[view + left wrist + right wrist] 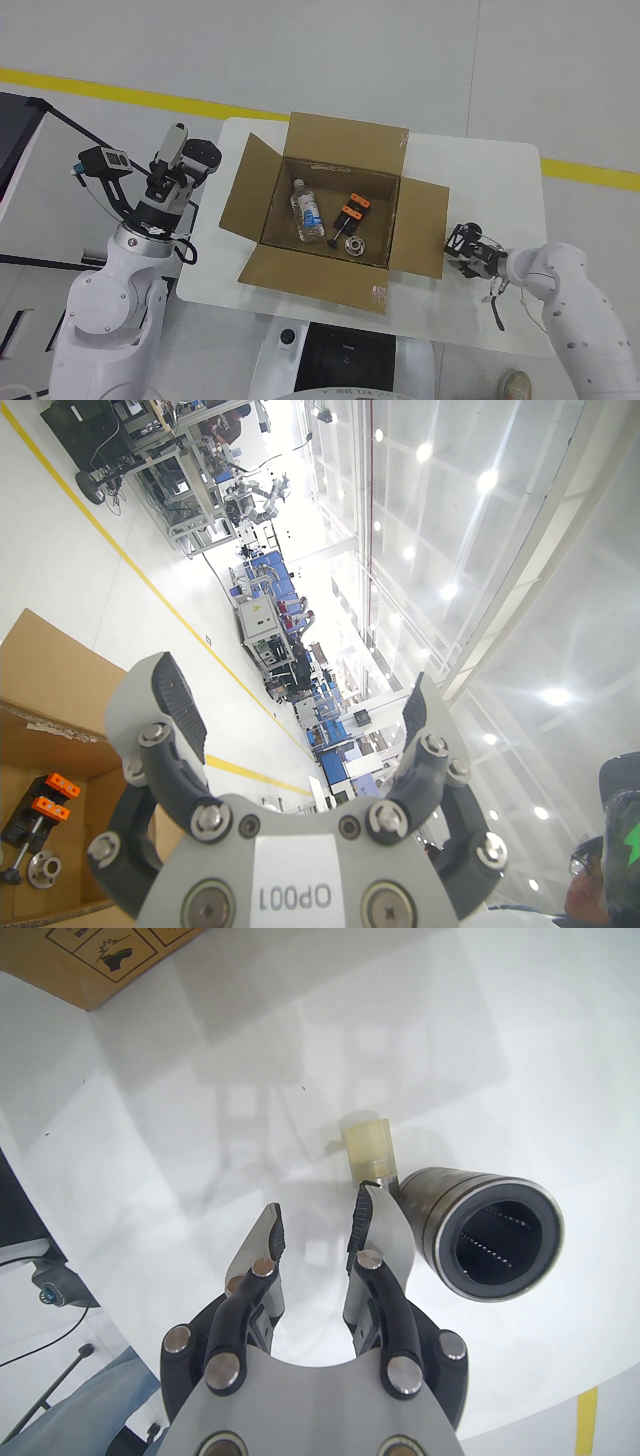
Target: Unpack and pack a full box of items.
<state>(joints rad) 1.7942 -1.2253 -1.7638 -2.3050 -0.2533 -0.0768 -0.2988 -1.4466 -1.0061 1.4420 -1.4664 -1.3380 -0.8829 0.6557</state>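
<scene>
Unpacking seems part-done: a bottle [307, 210] and orange vise [350, 212] lie inside the box [420, 228], a metal cylinder [480, 1238] outside it beside the half-open, empty right end effector [317, 1208], the left end effector [295, 680] wide open and empty; the next move likely calls for a reach into the box.

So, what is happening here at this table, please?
An open cardboard box stands on a white table. A clear bottle, an orange-and-black mini vise and a metal flange lie inside it. The right gripper is open and empty, low over the table beside a linear bearing that lies outside the box. The left gripper is open too, pointing upward beside the box.
</scene>
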